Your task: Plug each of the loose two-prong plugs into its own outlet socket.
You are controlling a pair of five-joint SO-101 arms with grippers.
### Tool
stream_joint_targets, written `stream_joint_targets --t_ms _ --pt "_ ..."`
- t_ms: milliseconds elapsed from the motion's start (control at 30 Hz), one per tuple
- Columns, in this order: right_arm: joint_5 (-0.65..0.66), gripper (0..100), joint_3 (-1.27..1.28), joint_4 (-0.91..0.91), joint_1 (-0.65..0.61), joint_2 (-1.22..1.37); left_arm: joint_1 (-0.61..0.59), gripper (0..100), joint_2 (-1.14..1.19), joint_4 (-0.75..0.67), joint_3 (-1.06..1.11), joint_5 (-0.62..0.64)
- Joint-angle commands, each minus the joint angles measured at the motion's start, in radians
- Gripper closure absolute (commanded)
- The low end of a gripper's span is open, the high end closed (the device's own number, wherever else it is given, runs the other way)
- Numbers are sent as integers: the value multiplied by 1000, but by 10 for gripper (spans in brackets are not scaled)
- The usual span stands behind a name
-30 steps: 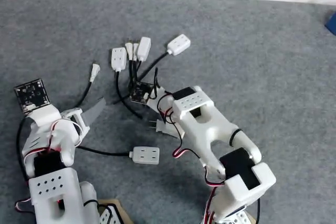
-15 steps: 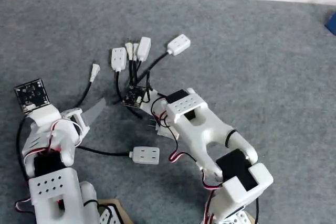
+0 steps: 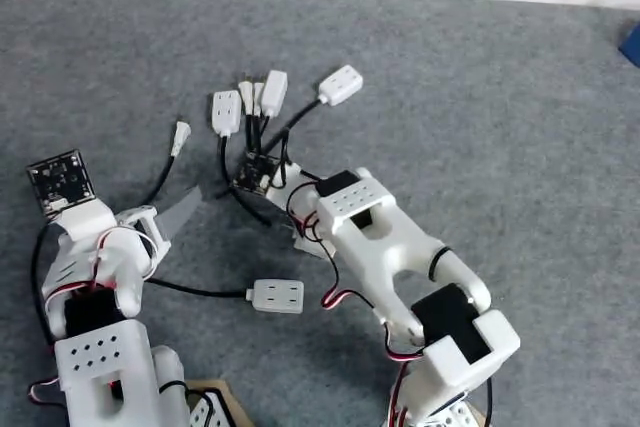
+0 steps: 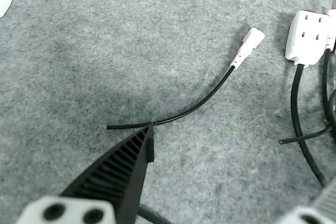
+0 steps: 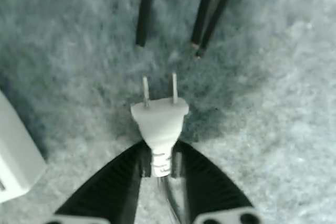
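My right gripper (image 5: 160, 157): clamped on the neck of a white two-prong plug (image 5: 159, 116) near the middle of the table (image 3: 520, 97), prongs pointing at cut black cord ends (image 5: 142, 35).
My left gripper (image 3: 165, 219): jaws apart, holding nothing, near the table's left edge.
Second plug (image 4: 250, 42): lying loose near a white socket (image 4: 307, 34), toward the far edge.

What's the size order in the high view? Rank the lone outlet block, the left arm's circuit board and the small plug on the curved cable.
1. circuit board, raised nearer the camera, so its lead is unsure.
2. outlet block.
3. small plug.
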Motion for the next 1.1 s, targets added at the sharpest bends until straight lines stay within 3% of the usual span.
stream_joint_targets --t_ms 0,233,400,533,667,800,1067 --pt "-3 992 -15 48 -30 -13 24 508 5 -20 -4 8" --pt "17 991 -202 450 -61 -226 107 508 5 -18 13 -48" --pt "-138 991 -337 622 -90 -397 219 508 5 58 -73 -68" --pt "-308 991 -234 529 -143 -479 263 508 5 318 -337 -84" --pt "-396 991 16 280 -185 -605 262 505 5 522 -547 -84" --pt "-427 991 228 130 -219 -742 265 504 5 532 -562 -86" --pt "-428 991 236 148 -237 -828 329 504 5 443 -407 -87"
